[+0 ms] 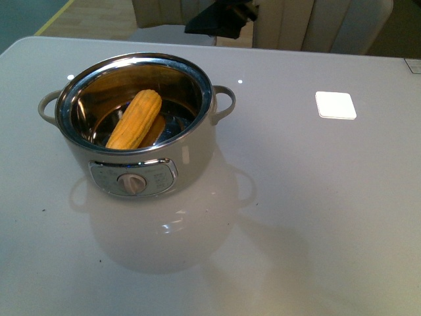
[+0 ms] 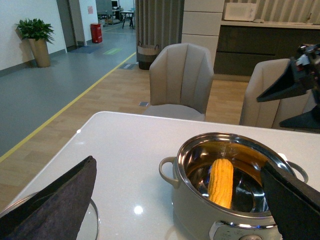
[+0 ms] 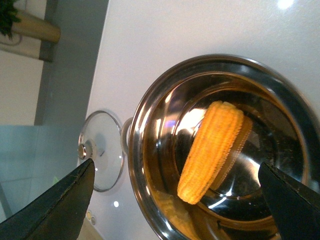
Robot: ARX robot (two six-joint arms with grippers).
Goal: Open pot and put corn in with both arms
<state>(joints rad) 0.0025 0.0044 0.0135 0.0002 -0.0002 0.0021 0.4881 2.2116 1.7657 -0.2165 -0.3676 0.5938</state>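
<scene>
Left gripper [image 2: 180,200] spread wide, fingers [image 2: 55,200] empty at either edge of its wrist view; right gripper [image 3: 175,200] likewise parted and empty, and probably the dark shape [image 1: 220,18] raised at the far side in the front view.

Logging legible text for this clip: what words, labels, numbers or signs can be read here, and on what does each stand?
None can be read.
Control panel on the pot: faint markings around the dial, too small and blurred to read.
Red bin in the far hallway of the left wrist view: no legible label.
Poster on the wall there: too small to read.
White square on the table: blank.
</scene>
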